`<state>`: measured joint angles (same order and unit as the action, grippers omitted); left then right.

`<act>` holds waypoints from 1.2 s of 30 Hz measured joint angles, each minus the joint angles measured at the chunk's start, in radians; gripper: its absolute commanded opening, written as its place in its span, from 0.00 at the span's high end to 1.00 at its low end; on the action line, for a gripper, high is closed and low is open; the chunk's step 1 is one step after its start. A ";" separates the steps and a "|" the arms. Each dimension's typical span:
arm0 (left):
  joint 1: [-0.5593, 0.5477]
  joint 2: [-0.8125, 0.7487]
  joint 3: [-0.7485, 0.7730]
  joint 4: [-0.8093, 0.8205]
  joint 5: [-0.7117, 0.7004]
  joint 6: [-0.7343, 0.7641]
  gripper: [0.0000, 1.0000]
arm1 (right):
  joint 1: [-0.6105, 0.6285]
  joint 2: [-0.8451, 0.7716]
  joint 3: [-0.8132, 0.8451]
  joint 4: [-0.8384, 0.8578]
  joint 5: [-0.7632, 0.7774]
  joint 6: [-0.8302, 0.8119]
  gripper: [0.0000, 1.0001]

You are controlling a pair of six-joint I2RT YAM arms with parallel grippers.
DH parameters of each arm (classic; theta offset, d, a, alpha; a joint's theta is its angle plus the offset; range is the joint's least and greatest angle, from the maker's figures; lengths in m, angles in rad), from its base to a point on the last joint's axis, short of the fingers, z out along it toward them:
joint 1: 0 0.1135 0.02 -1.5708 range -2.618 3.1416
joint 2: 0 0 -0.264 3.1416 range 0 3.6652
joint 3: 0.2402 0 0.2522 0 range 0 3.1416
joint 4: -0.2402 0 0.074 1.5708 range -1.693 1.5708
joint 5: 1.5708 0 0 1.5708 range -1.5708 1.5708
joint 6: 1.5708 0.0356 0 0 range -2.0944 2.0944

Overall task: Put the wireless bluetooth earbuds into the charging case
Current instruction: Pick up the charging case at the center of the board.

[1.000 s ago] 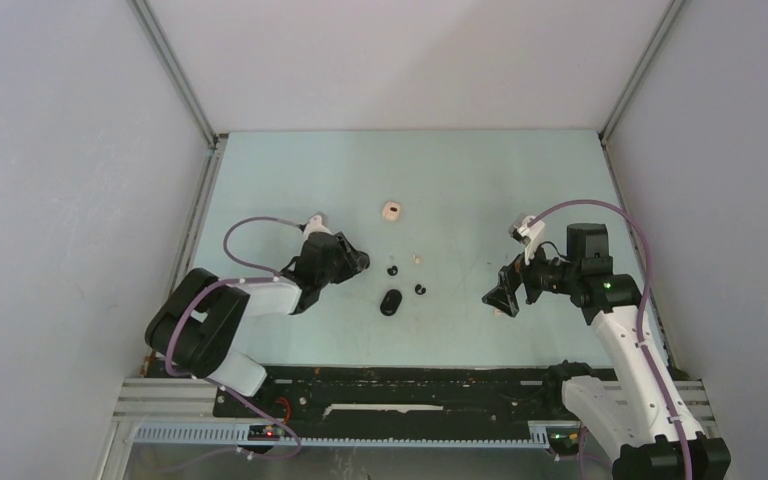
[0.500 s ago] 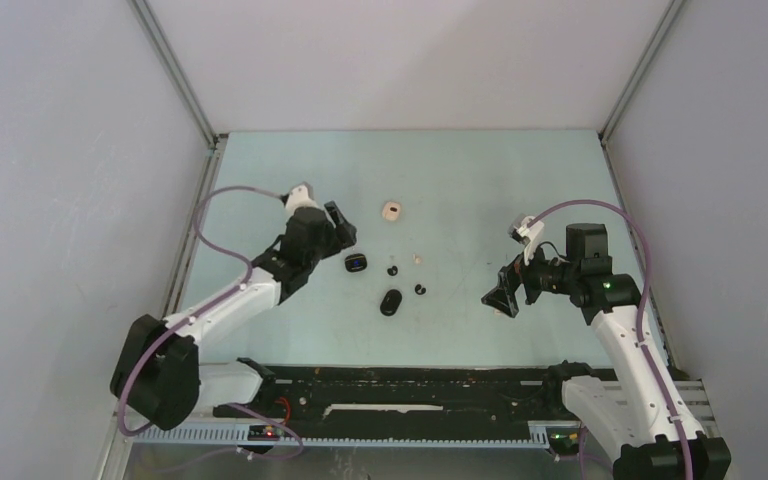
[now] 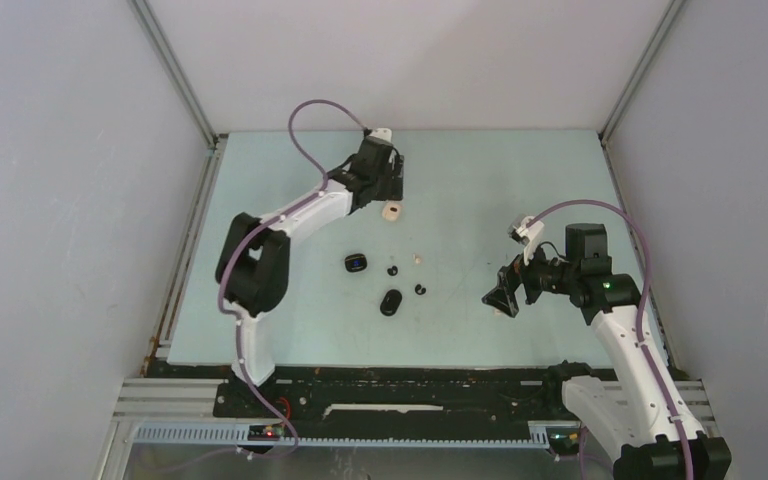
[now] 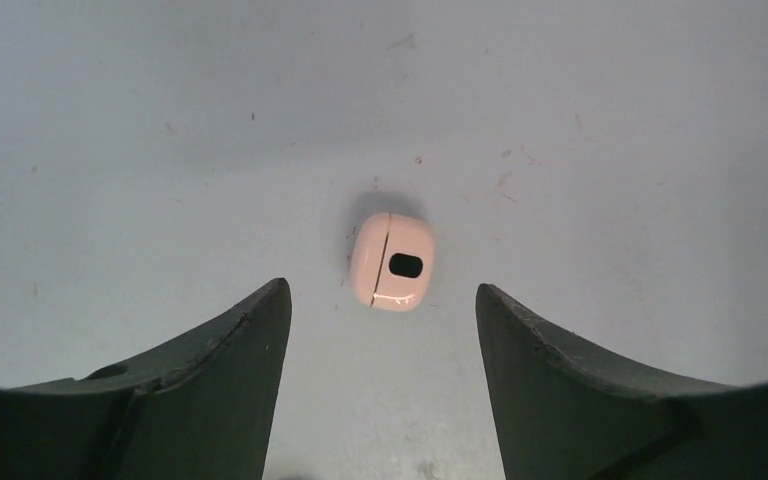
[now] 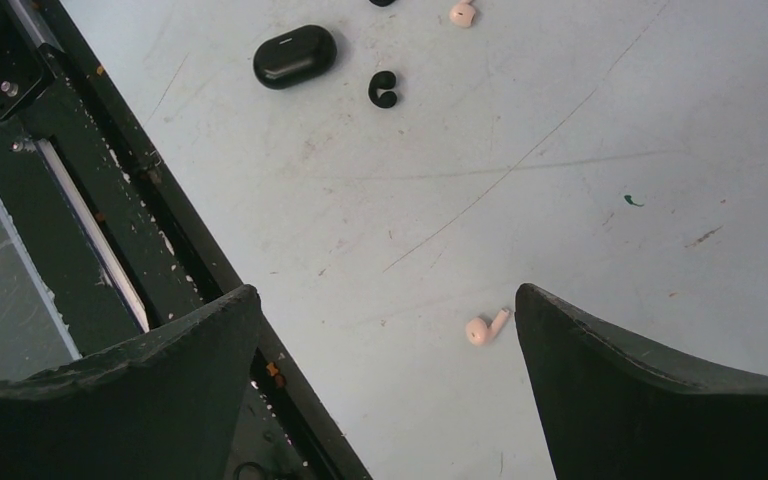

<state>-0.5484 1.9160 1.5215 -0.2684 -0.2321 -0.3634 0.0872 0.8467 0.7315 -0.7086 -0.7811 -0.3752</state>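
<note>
Three earbuds [image 3: 393, 270] lie between a far case [image 3: 391, 210] and a near case [image 3: 391, 302].

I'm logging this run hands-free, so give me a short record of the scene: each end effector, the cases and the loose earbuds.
left end effector: open, over the beige charging case, not touching it
right end effector: open, empty, above a beige earbud
black cases: one with a bluish centre, one shut
black earbuds: two, loose on the table
</note>
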 measured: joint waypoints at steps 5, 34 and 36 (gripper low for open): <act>-0.003 0.148 0.119 -0.116 0.011 0.097 0.26 | -0.005 0.000 0.000 0.000 0.001 -0.002 0.00; 0.032 0.345 0.248 -0.221 0.199 0.145 0.48 | -0.006 0.028 0.000 0.000 0.011 -0.018 0.00; 0.032 0.351 0.256 -0.220 0.203 0.145 0.51 | -0.006 0.028 0.000 0.000 0.011 -0.018 0.00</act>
<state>-0.5167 2.2669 1.7775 -0.4889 -0.0296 -0.2180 0.0814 0.8749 0.7315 -0.7090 -0.7696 -0.3931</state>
